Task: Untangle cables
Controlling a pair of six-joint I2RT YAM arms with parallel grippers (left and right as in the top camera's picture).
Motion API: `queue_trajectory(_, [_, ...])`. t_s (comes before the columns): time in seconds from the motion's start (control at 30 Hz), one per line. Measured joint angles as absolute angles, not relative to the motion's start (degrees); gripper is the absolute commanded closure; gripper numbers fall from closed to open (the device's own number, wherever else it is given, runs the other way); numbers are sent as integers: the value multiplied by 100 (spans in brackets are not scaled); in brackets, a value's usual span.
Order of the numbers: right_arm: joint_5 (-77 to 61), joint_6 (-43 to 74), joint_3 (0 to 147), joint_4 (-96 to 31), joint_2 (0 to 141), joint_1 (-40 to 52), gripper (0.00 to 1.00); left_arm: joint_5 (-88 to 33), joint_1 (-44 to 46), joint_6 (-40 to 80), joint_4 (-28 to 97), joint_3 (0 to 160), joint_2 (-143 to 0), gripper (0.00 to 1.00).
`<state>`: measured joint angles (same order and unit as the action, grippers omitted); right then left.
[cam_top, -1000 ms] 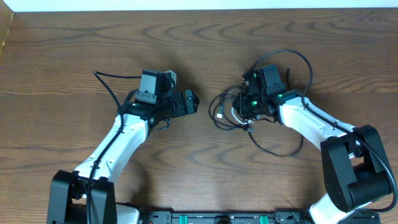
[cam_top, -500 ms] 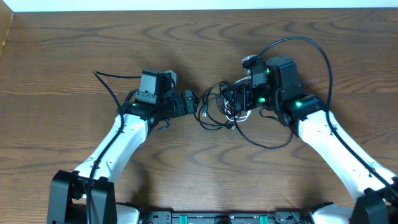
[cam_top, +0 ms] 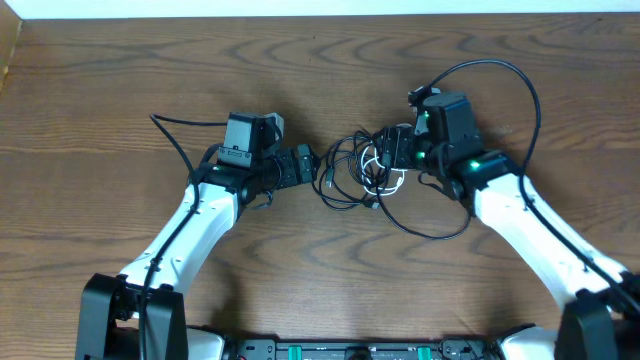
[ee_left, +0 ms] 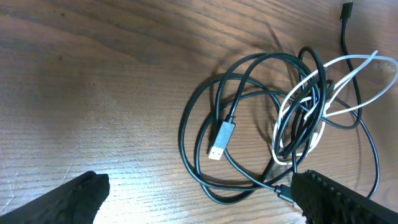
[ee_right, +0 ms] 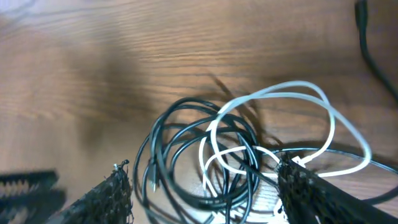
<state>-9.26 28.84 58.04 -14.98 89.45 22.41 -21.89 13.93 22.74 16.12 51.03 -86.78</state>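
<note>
Cables: one knot of loops lying flat on the tabletop, mid-width, in the gap between the two grippers. They are well apart from every tabletop edge in view.

Left wrist view: black cables form overlapping rings. The white cable threads through their right side and loops outward. One silver-tipped plug rests inside the black rings.

Overhead: a single black strand runs out of the knot toward the near side and curves under the right arm.

Left gripper: just beside the knot's left rim, pointing at it. Jaws wide apart, nothing between them; in its wrist view only bare wood and the ring's lower arc lie in the gap.

Right gripper: over the knot's right side. Jaws spread, hovering with the loops below and between the fingers. No strand is seen pinched. I cannot tell whether the white loop touches the right-hand finger.

Open room: bare wood from the knot to the far edge, wide bare wood left of the left arm, and a clear wedge on the near side between the arms.
</note>
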Motion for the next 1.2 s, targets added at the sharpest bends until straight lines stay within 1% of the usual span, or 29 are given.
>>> queue_trajectory(0.1, [-878,3291,5804,-1098,9369,2241,31,-2189,1393,2274,1610,5103,-8678,0])
queue_trajectory(0.33, [-805,3806,5802,-242,9955,2241,30,-2189,1393,2274,1610,5103,-8678,0])
queue_trajectory(0.5, [-784,4128,5804,504,10431,2244,31,-2191,1393,2274,1616,5103,-8678,0])
queue_trajectory(0.53, [-781,4156,5806,602,10521,2241,34,-2191,1393,2274,1614,5103,-8678,0])
queue_trajectory(0.6, [-764,4200,5804,854,10718,2241,46,-2191,1393,2274,1614,5103,-8678,0])
queue_trajectory(0.67, [-740,4261,5802,1114,10875,2241,59,-2189,1393,2274,1614,5103,-8678,0])
queue_trajectory(0.73, [-707,4270,5802,1315,10969,2241,80,-2191,1393,2274,1612,5103,-8678,0])
queue_trajectory(0.8, [-692,4257,5800,1490,10980,2241,97,-2189,1393,2274,1614,5103,-8678,0])
queue_trajectory(0.83, [-690,4228,5802,1588,10980,2241,99,-2191,1393,2274,1612,5103,-8678,0])
queue_trajectory(1.0, [-921,4012,5802,1682,10860,2235,99,-2189,1393,2274,1612,5103,-8678,0])
queue_trajectory(1.2, [-1173,3546,5798,1168,9931,2231,99,-2189,1393,2274,1612,5103,-8678,0])
